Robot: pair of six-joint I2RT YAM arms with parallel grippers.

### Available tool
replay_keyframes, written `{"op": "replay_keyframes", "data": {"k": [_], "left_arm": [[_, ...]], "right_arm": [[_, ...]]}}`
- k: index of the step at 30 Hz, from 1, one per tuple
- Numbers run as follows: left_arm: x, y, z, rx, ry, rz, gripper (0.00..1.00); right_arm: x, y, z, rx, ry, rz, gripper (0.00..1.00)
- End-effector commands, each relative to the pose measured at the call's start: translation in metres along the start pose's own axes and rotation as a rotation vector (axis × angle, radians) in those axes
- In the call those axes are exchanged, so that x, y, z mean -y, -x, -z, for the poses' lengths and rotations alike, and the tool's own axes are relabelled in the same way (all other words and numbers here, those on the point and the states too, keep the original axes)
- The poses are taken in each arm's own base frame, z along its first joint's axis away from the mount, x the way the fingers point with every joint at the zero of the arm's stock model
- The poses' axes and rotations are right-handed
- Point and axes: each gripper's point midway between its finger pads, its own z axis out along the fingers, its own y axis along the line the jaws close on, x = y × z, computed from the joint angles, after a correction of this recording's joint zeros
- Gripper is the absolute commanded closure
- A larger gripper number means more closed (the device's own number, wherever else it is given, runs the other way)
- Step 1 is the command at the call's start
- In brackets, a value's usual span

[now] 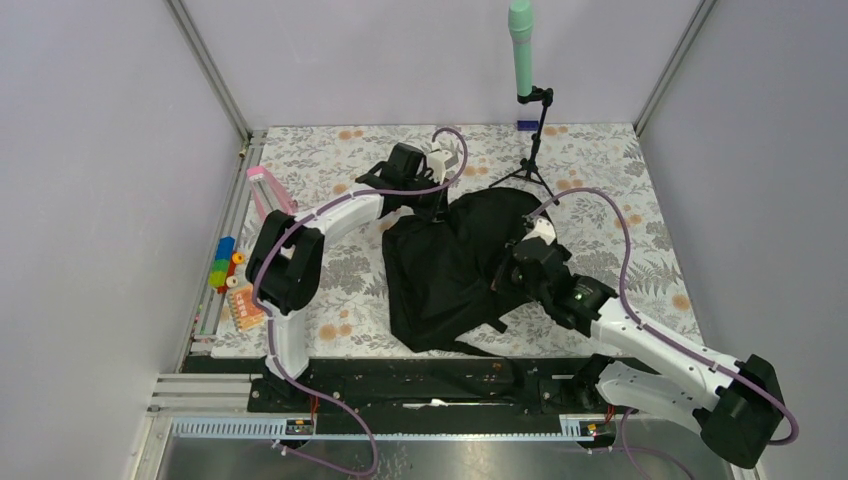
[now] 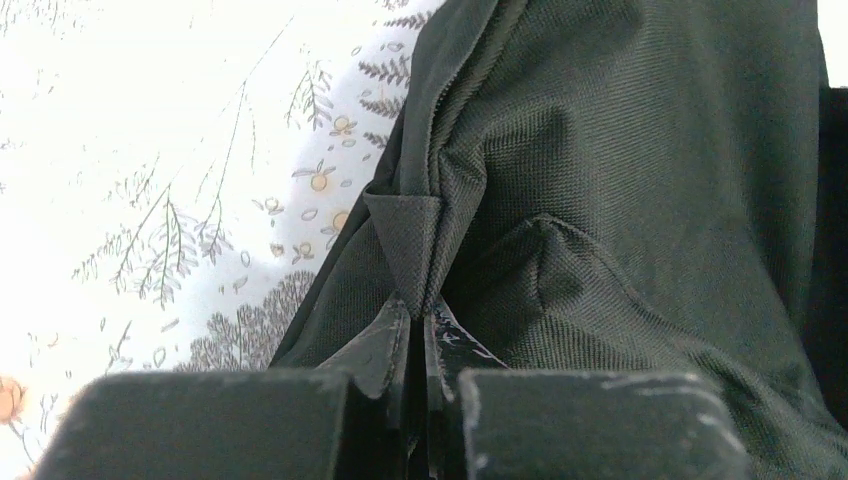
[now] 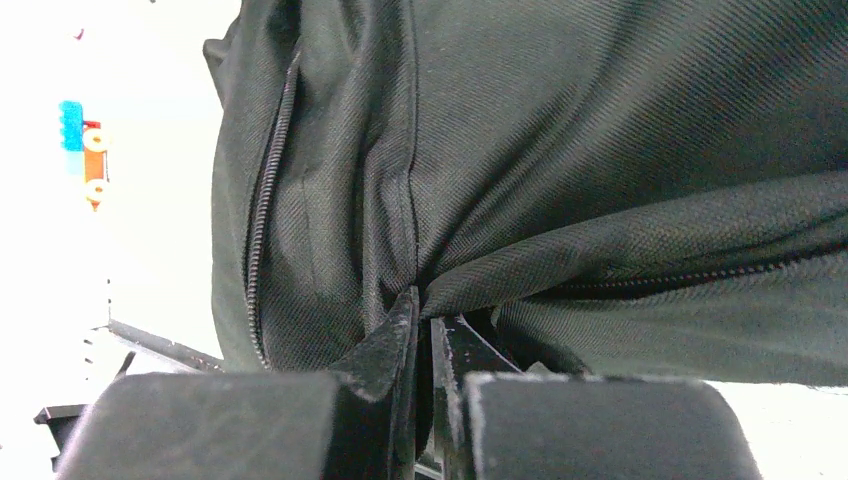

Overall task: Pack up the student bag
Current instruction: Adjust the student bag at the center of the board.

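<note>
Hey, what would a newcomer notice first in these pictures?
The big black student bag slumps mid-table on the floral cloth. The left pincer pinches a fabric tab at its far edge, the right pincer a fold on its right side. A mint-green tube stands on a tripod at the far edge.

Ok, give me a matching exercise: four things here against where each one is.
Things: 1 student bag; 2 left pincer; 3 mint-green cylinder; 4 coloured blocks.
Places: A far edge of the floral cloth; B left edge of the cloth; C middle of the cloth; D clamped on a fabric tab of the bag.
Pairs: 1-C; 2-D; 3-A; 4-B.
</note>
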Motion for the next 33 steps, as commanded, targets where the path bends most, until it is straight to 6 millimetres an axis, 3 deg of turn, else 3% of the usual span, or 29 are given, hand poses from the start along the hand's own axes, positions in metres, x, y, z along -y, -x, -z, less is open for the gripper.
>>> {"op": "replay_keyframes", "data": {"k": [1, 7, 11, 12, 14, 15, 18, 23, 27, 33], "left_arm": [[0.035, 0.131, 0.024, 0.415, -0.106, -0.305, 1.00], [0.041, 0.155, 0.018, 0.502, -0.148, -0.357, 1.00], [0.043, 0.162, 0.017, 0.521, -0.162, -0.352, 0.98], [0.044, 0.162, 0.021, 0.531, -0.154, -0.350, 0.86], [0.042, 0.162, 0.036, 0.569, -0.103, -0.356, 0.44], [0.046, 0.165, 0.052, 0.604, -0.076, -0.372, 0.32], [0.043, 0.159, 0.090, 0.654, 0.040, -0.356, 0.13], [0.020, 0.112, 0.141, 0.640, 0.271, -0.219, 0.04], [-0.005, 0.055, 0.179, 0.599, 0.453, -0.060, 0.01], [-0.060, -0.063, 0.214, 0.392, 0.729, 0.218, 0.01]], "right_arm": [[-0.088, 0.013, 0.015, 0.053, 0.327, -0.062, 1.00], [-0.089, 0.001, 0.005, 0.024, 0.319, -0.047, 0.99], [-0.086, -0.012, -0.003, -0.008, 0.316, -0.043, 0.87], [-0.083, -0.013, -0.003, -0.005, 0.303, -0.038, 0.80], [-0.075, -0.007, -0.001, 0.025, 0.278, -0.021, 0.66], [-0.070, -0.004, 0.002, 0.048, 0.262, -0.007, 0.59], [-0.043, 0.014, 0.012, 0.142, 0.157, 0.051, 0.31], [0.002, 0.045, 0.025, 0.199, 0.034, 0.076, 0.12], [0.027, 0.061, 0.029, 0.202, -0.014, 0.077, 0.02], [0.039, 0.076, 0.036, 0.220, -0.047, 0.118, 0.00]]}}
